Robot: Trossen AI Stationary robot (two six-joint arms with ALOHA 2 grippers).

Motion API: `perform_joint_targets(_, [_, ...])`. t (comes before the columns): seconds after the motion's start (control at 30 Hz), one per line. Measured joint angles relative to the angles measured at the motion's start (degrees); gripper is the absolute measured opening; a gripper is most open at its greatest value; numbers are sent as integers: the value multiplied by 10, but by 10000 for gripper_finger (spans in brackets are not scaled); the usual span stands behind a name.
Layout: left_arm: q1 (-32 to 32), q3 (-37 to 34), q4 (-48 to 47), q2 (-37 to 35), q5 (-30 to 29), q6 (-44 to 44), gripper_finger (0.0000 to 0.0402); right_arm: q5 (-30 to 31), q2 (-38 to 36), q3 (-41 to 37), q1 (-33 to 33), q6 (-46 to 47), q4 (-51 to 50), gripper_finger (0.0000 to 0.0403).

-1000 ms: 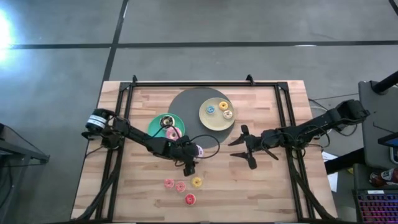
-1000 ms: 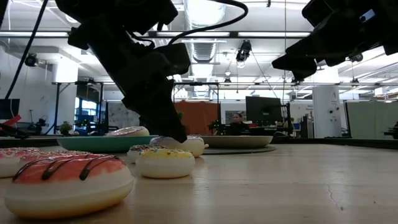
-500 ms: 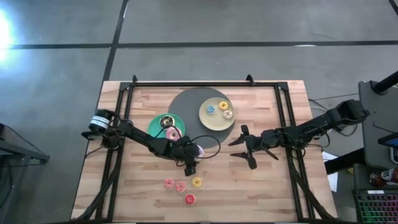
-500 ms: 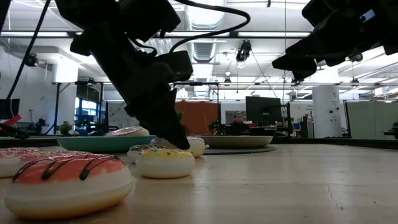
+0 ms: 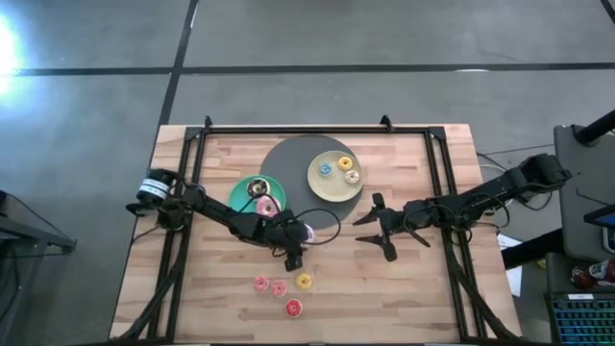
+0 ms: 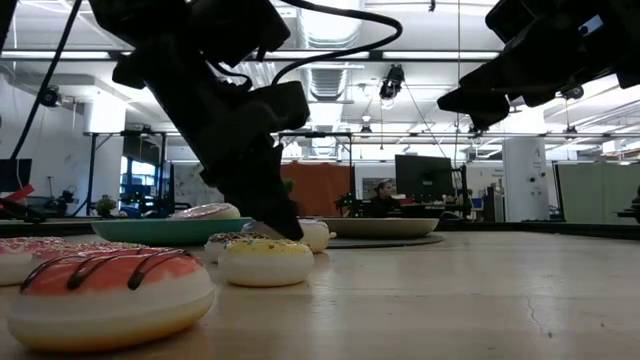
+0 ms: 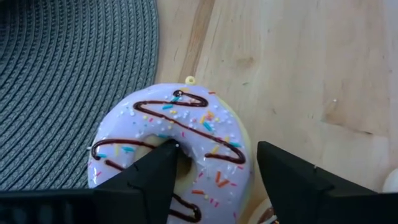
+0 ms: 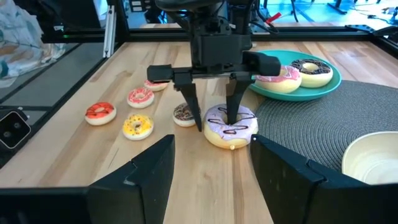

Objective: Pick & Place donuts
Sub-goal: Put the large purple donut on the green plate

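A lilac-iced donut (image 7: pixel 205 118) with brown stripes lies flat on the wood, at the near edge of the grey round mat (image 5: pixel 288 159). My left gripper (image 7: pixel 214 152) slants down over it, open. One finger stands in the donut's hole and the other outside its ring. A pink donut (image 5: pixel 267 205) and a brown donut (image 5: pixel 257 186) sit on the teal plate (image 5: pixel 238 195). Small donuts (image 5: pixel 345 163) lie on the pale-yellow plate (image 5: pixel 319 185). My right gripper (image 5: pixel 363 231) hovers open, right of the mat. My left gripper straddles the lilac donut's ring (image 7: pixel 239 155): one finger (image 7: pixel 163 163) reaches into the hole and the other (image 7: pixel 280 168) stands just outside the rim. The fingers slant down from the table's left. The donut lies flat on the wood. I cannot tell whether either finger touches it.
Several small donuts (image 5: pixel 278 287) lie loose on the wood toward the near edge, and a small brown one (image 8: pixel 185 113) sits close beside the lilac donut. A black frame (image 5: pixel 298 129) runs round the table's edges. Bare wood lies to the near right.
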Motion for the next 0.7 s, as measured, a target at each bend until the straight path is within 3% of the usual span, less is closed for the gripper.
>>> perform_joint_targets(0.33, [0, 0, -3, -1, 0, 7, 137, 0, 0, 0, 0, 0, 0, 203])
perform_joint_targets(0.7, [0, 0, -13, -27, -1, 18, 128, 0, 0, 0, 0, 0, 0, 203])
